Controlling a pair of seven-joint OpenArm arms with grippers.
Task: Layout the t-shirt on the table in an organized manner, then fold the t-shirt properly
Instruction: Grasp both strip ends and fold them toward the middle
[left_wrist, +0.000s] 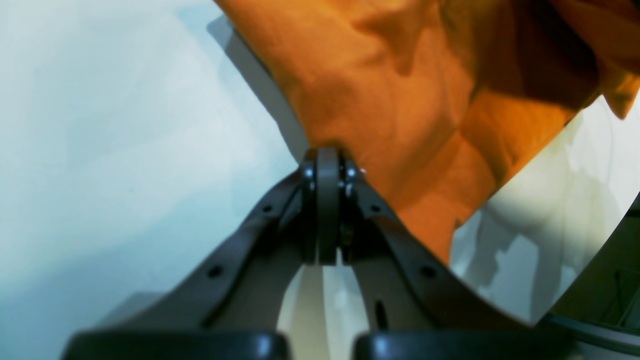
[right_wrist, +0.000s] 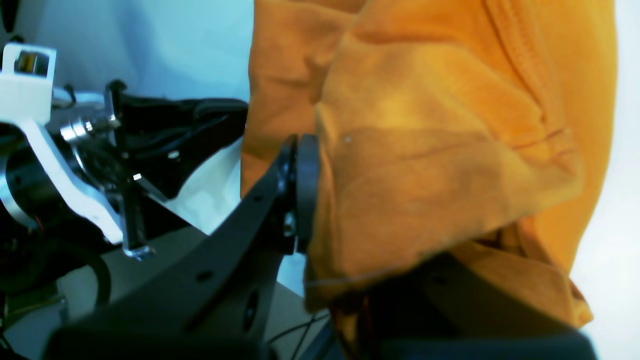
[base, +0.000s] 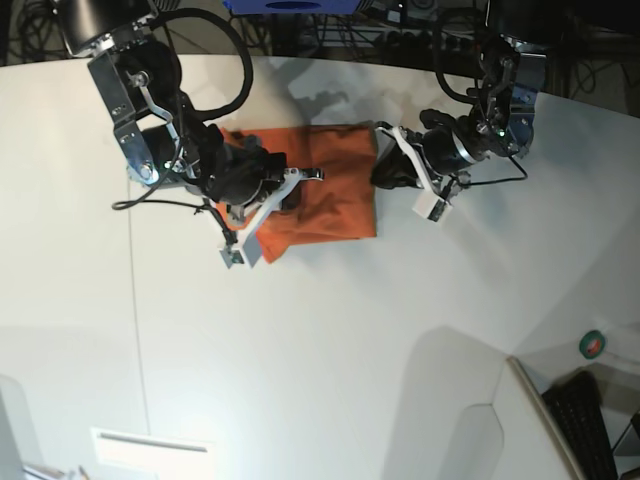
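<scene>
I count one t-shirt, one table, two arms. The shirt is plain orange, bunched and creased, lying on the far middle of the table between the arms. My left gripper is fully closed, pinching the shirt's edge. My right gripper reaches in low from the other side, clamped on a fold.

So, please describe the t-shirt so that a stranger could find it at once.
On the large white table, look toward the far side, between the two black arms. There lies the t-shirt, a plain orange cloth bunched into a rough rectangle. It is the only orange, soft thing on the table.
</scene>
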